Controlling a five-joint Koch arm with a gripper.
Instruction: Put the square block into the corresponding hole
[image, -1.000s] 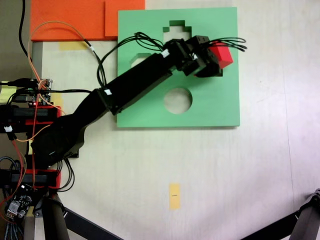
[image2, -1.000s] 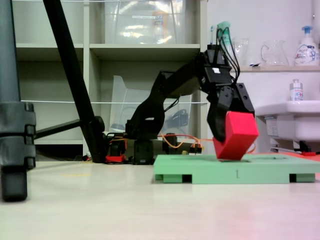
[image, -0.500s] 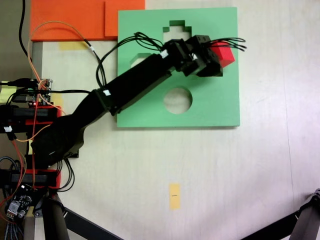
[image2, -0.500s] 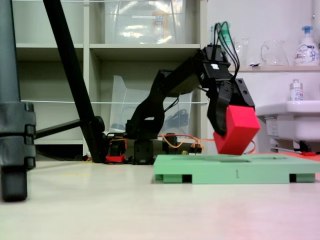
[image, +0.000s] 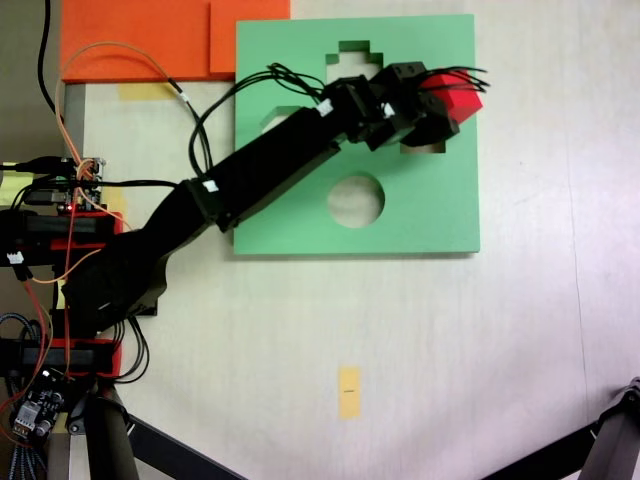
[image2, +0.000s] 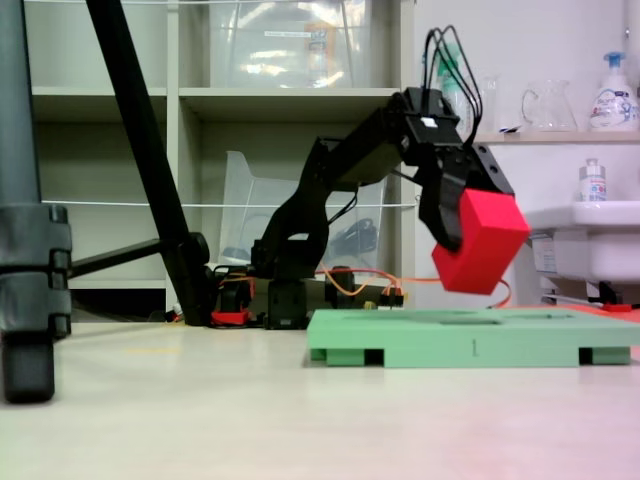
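The red foam cube (image2: 481, 243) is gripped, tilted, by the hand (image2: 452, 215) and held clear above the green foam board (image2: 470, 347).

The board (image: 420, 215) lies flat on the table (image: 400, 340). The end effector (image2: 462, 222) holds the square block (image2: 481, 243) tilted above the board, not touching it. In a fixed view the corresponding hole (image: 430, 148) lies just below the block.

square block (image2: 481, 243): matt foam; green board (image: 420, 200): matt foam
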